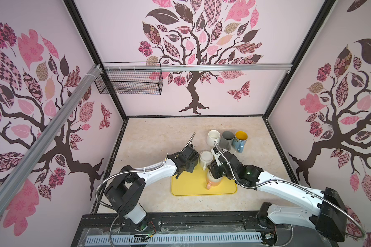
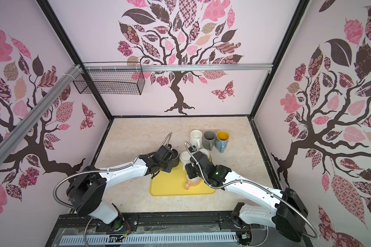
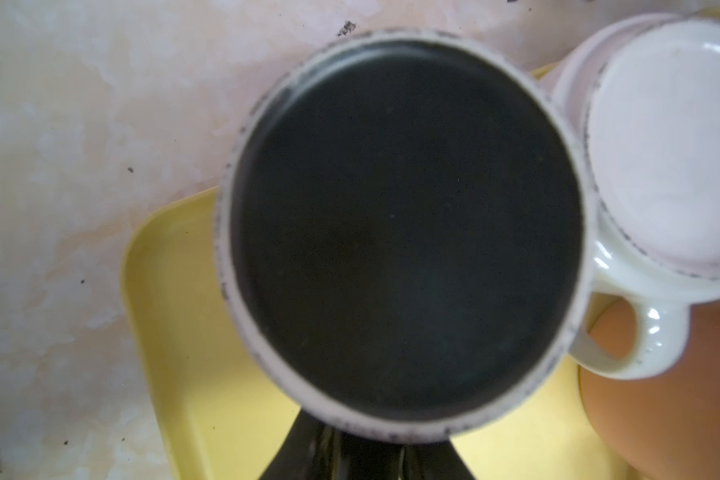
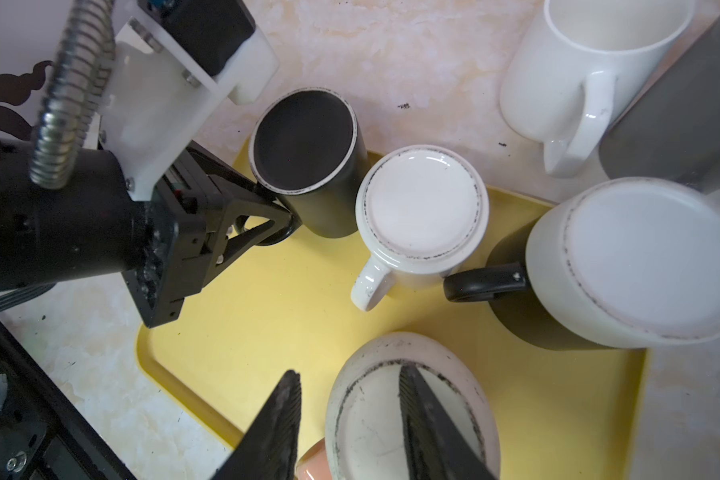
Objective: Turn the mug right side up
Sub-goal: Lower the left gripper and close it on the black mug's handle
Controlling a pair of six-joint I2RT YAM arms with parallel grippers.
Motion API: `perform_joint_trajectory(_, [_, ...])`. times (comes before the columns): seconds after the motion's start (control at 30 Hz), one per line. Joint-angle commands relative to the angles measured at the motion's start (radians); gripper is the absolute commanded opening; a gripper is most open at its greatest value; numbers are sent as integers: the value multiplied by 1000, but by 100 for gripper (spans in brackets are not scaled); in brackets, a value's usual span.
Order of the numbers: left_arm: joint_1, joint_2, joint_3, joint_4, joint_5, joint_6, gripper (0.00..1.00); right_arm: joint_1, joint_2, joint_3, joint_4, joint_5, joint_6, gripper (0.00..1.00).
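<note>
1. The left gripper (image 4: 285, 220) appears to have its jaws pinched on the handle of the black mug (image 4: 304, 141). The mug stands base-up just beyond the jaw tips, at a corner of the yellow tray (image 4: 292, 316).
2. The right gripper (image 4: 348, 372) has its jaws spread above the upturned peach mug (image 4: 366, 424), whose handle shows between them. No grip is visible.
3. The handle is a thin glazed loop, so a shallow pinch could let the mug swing or slip as it lifts and rolls over.
4. The inverted cream mug (image 4: 422, 203) sits right against the black mug, on the side away from the left jaws. Rolling that way would knock it.
5. The right jaws hover close by, so a wide turning arc could clip them.
6. Setting the mug down on the tray lip rather than flat on the bench (image 4: 391, 50) could tip it.
</note>
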Motion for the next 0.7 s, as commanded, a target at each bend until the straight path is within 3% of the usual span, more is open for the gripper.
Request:
perform_joint_trajectory(0.0, [-6, -1, 37, 13, -48, -3, 18, 3, -31, -10, 26, -16, 15, 43])
perform_joint_trajectory(0.23, [-21, -20, 28, 9, -98, 4, 0, 3, -45, -16, 34, -17, 26, 43])
perform_joint_trajectory(0.67, [-46, -85, 23, -59, -215, 31, 0, 4, -52, -15, 51, -55, 46, 43])
